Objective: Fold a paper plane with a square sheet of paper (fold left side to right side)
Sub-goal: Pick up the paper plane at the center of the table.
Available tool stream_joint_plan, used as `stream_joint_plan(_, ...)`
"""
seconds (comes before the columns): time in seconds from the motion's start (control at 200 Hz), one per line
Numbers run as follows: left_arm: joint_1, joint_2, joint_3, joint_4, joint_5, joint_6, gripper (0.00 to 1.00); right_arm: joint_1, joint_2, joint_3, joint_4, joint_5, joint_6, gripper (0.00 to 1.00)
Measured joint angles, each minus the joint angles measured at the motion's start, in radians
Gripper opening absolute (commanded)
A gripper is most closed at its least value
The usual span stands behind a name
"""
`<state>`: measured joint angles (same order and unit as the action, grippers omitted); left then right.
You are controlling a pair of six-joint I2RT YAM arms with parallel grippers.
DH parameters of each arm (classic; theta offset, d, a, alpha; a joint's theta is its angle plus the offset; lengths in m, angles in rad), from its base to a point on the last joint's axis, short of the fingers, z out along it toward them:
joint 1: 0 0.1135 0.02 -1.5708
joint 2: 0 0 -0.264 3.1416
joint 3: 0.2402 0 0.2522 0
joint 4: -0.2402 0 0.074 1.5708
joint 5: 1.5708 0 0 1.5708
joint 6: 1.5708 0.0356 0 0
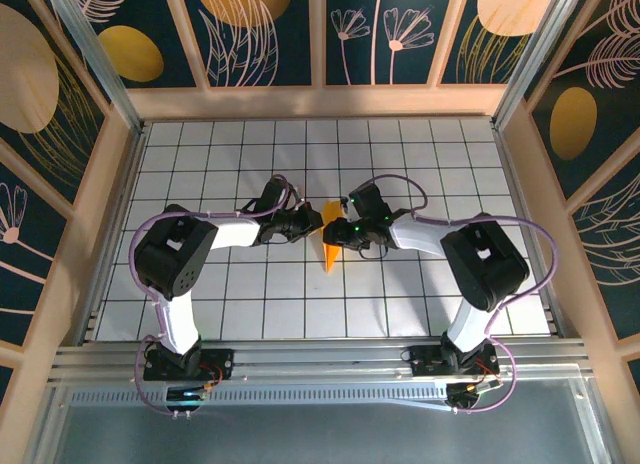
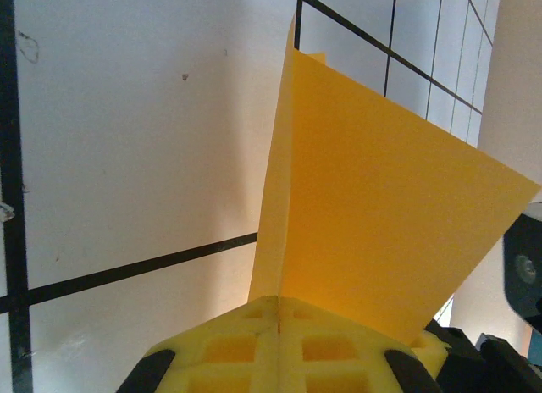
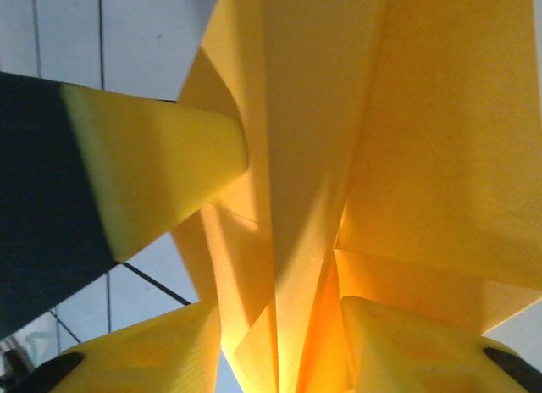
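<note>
The orange-yellow sheet of paper (image 1: 330,246) is folded into a narrow pointed shape and hangs above the tiled table between both arms, tip toward the near edge. My left gripper (image 1: 312,224) comes from the left and is shut on it. In the left wrist view its yellow fingers (image 2: 339,351) meet on the crease of the paper (image 2: 381,207), at the left gripper (image 2: 279,301). My right gripper (image 1: 345,231) comes from the right. In the right wrist view the right gripper (image 3: 279,312) is open, and the paper's folded layers (image 3: 305,156) stand between its fingers (image 3: 152,355). A left finger (image 3: 161,160) presses in from the left.
White tiled floor (image 1: 400,164) with black grid lines lies under both arms. Wooden-framed patterned walls (image 1: 110,184) close it in at the left, back and right. An aluminium rail (image 1: 320,359) carries the arm bases at the near edge.
</note>
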<state>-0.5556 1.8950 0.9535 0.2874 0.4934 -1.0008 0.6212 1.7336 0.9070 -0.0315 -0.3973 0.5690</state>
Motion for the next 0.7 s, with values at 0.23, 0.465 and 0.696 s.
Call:
stream_joint_plan(0.23,-0.001,0.002,0.0,0.0,0.0,0.0,0.02,0.016,0.026,0.03,-0.049,0.043,-0.014,0.29)
stream_joint_plan(0.465,-0.001,0.002,0.0,0.0,-0.001,0.0,0.03,0.03,0.057,0.04,-0.056,0.057,-0.009,0.25)
stream_joint_plan(0.696,-0.001,0.002,-0.008,0.002,-0.001,0.0,0.06,0.042,0.067,0.04,-0.04,0.053,0.024,0.15)
